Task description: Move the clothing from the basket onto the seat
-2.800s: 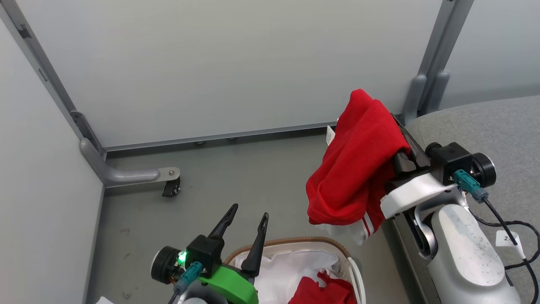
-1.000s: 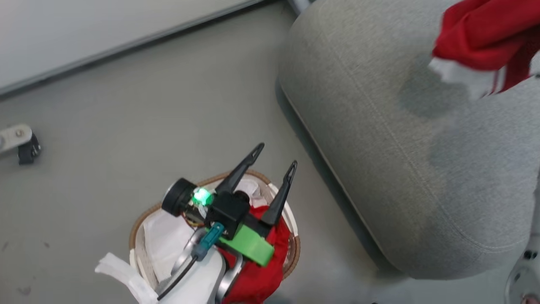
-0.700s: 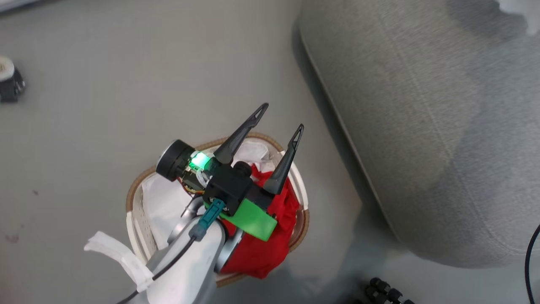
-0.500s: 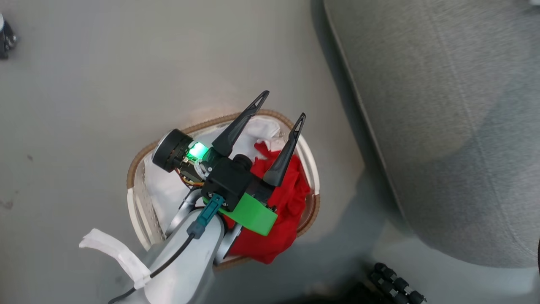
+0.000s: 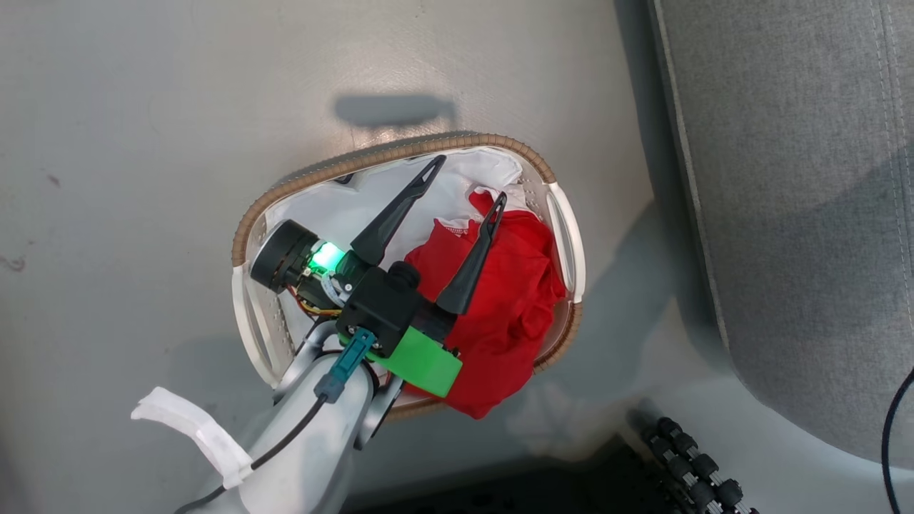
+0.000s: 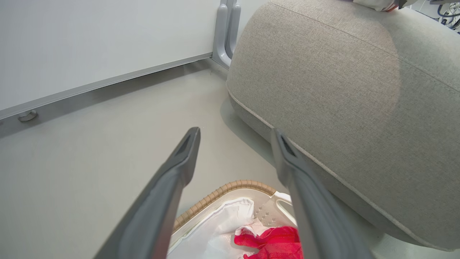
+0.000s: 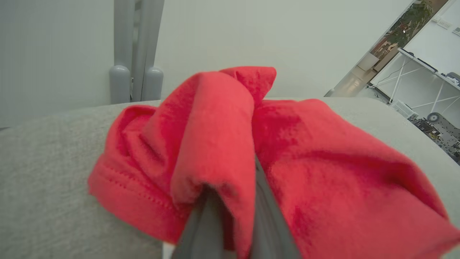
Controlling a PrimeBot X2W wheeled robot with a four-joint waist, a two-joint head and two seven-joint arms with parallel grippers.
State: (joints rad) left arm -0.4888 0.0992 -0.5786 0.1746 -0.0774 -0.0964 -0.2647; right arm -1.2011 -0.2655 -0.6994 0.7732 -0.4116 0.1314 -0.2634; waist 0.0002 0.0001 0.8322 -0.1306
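The basket, white with a brown woven rim and a white liner, stands on the floor beside the seat. Red clothing lies bunched in its right half. My left gripper hovers open over the basket with nothing between its fingers; its wrist view shows the left gripper, the basket rim and red clothing below. My right gripper is shut on a red garment just over the grey seat. The fabric hides the fingertips.
A grey partition wall with a metal post stands behind the seat. A black roller wheel of my base stands on the floor at the lower right, and a thin black cable runs at the right edge. Bare grey floor lies left of the basket.
The head camera has swung down onto the basket. My right gripper carried the red garment from beside the basket over the seat and left that view. The left gripper stays open over the basket.
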